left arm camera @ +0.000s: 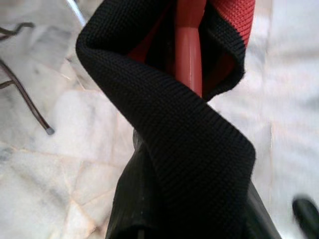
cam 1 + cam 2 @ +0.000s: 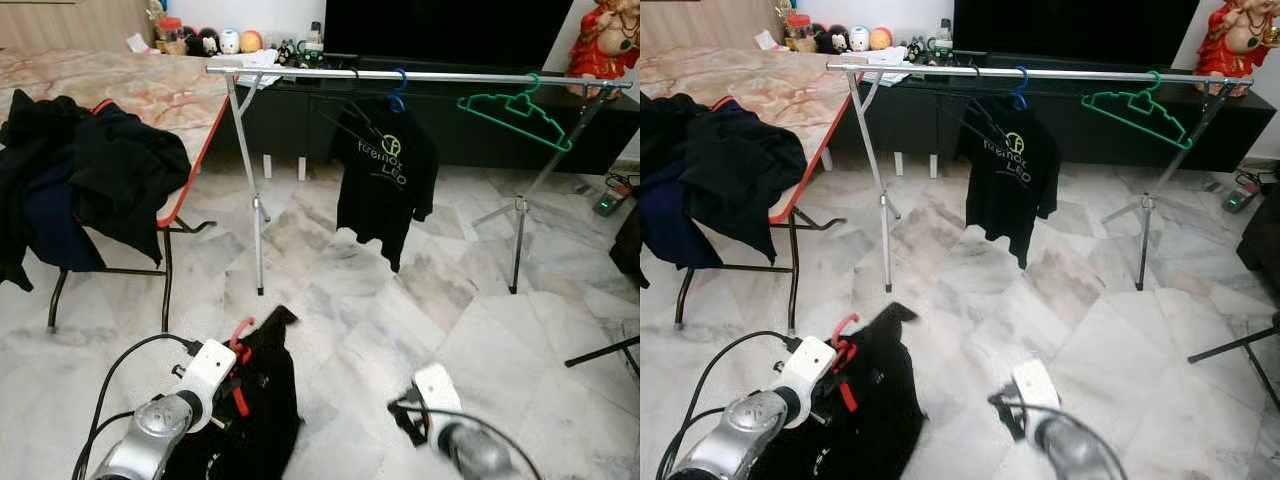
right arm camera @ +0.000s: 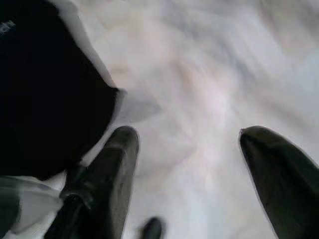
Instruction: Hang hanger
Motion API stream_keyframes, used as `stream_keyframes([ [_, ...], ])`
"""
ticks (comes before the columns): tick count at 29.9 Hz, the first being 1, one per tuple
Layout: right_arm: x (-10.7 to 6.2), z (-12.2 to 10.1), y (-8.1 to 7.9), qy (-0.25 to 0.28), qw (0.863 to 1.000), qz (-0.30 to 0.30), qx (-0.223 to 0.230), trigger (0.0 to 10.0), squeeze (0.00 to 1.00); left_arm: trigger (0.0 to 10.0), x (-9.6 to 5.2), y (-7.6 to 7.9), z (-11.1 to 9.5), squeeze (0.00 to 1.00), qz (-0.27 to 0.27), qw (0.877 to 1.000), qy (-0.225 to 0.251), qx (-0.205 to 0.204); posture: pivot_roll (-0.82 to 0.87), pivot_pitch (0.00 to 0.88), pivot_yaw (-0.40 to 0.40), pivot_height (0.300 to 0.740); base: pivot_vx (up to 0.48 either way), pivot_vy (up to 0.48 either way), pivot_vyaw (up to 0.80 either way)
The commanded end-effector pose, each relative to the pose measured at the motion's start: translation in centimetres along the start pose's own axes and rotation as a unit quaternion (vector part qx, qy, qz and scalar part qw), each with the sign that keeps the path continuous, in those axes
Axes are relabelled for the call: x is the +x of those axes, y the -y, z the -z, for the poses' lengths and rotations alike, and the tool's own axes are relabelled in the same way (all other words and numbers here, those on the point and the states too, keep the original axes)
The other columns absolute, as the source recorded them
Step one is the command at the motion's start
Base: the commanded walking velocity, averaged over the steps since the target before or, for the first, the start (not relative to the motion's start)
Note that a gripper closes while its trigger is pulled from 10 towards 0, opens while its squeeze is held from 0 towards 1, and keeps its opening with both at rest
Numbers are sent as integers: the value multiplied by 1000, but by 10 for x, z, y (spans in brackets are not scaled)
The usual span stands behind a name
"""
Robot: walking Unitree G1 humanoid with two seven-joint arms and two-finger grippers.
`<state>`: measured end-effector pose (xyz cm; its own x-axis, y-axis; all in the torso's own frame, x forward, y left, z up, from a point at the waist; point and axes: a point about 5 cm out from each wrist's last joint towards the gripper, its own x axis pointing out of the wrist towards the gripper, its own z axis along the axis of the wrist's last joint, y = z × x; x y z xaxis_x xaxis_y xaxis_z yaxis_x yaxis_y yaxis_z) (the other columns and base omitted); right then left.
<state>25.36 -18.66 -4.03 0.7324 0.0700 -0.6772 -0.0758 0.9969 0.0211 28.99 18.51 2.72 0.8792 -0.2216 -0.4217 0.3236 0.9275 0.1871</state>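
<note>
A red hanger [image 2: 240,332] carries a black garment [image 2: 258,400] low over the marble floor, and my left gripper [image 2: 234,378] is shut on it. In the left wrist view the red hanger stem [image 1: 188,55] runs through the garment's black collar [image 1: 169,129]. My right gripper [image 2: 405,418] hovers over bare floor to the right of the garment, open and holding nothing; its fingers [image 3: 119,149] stand wide apart. Ahead stands a silver clothes rail [image 2: 420,75]. On it hang a black printed T-shirt [image 2: 385,180] on a blue hanger [image 2: 398,100] and a bare green hanger [image 2: 515,110].
A red-edged marble-top table [image 2: 160,95] at the left holds a heap of dark clothes [image 2: 80,175]. Behind the rail is a black TV cabinet [image 2: 450,130]. The rail's legs [image 2: 257,215] stand on open floor. A dark stand leg [image 2: 600,352] lies at right.
</note>
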Motion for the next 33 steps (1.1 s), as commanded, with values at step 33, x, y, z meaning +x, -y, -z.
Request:
stream_keyframes([
  [33, -31, 93, 13, -118, 984, 110, 79, 10000, 0, 10000, -16, 11, 20, 0, -47, 995, 29, -79, 18, 0, 10, 740, 305, 0, 0],
])
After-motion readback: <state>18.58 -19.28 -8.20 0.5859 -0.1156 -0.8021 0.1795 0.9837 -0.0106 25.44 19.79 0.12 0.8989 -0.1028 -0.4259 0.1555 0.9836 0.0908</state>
